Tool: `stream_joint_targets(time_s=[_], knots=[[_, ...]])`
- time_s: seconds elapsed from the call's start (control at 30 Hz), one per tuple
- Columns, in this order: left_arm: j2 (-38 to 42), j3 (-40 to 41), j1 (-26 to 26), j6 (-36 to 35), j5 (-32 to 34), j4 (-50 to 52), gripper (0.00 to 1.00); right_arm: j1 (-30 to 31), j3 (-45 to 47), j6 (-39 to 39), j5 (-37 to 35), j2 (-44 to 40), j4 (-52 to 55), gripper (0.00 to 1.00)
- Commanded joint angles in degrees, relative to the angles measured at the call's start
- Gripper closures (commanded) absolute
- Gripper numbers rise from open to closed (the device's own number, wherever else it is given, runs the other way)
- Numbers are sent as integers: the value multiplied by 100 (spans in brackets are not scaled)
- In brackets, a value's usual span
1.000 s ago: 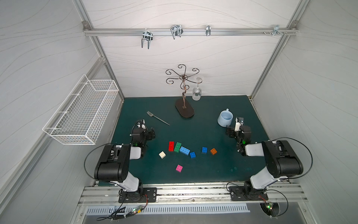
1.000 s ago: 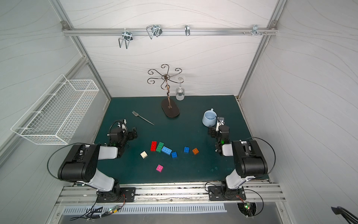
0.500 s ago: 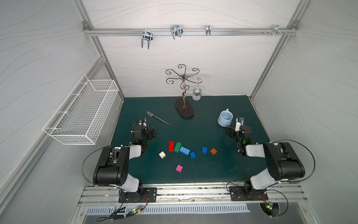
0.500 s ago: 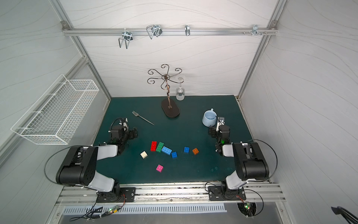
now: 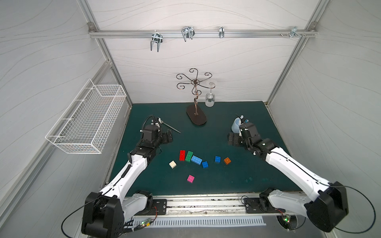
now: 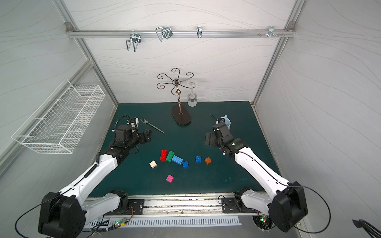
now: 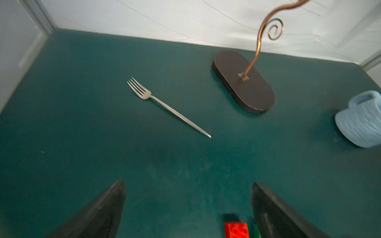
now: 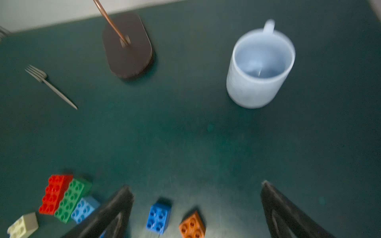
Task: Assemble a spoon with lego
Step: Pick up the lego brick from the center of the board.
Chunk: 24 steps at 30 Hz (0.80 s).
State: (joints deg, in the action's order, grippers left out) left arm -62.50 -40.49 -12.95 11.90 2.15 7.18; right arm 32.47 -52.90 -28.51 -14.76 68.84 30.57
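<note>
A: What closes the place in?

B: Three white walls with faint wavy lines: a back wall (image 5: 195, 57), a left wall (image 5: 41, 51) and a right wall (image 5: 340, 92). Aluminium posts (image 5: 113, 70) stand at the corners.

A: Anything mounted on them?

B: A metal rail (image 5: 247, 33) crosses the top of the back wall, and metal hooks (image 5: 156, 41) hang from it. A white wire basket (image 5: 90, 123) is fixed to the left wall.

A: And the floor?

B: A dark green mat (image 5: 216, 185) runs up to the walls. Near the back is a stand (image 5: 196, 117) with a dark oval base and curled copper arms. A glass (image 5: 209, 100) hangs upside down from one arm.

A: The light?

B: Soft and even, with faint shadows.
</note>
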Motion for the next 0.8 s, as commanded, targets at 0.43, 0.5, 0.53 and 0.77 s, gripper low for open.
stream_joint_targets(time_s=[0.43,0.5,0.53,0.77], knots=[[-35,-128,-576,603,-541,512,0,41,-431,-1085,1165,2454,1361,1],[-57,-112,-577,603,-558,511,0,60,-440,-1068,1047,2485,1439,1],[-52,-102,-577,590,-558,513,0,67,-440,-1065,1003,2488,1496,1],[-87,-98,-620,554,-558,531,0,69,-302,-885,808,2306,1849,1]])
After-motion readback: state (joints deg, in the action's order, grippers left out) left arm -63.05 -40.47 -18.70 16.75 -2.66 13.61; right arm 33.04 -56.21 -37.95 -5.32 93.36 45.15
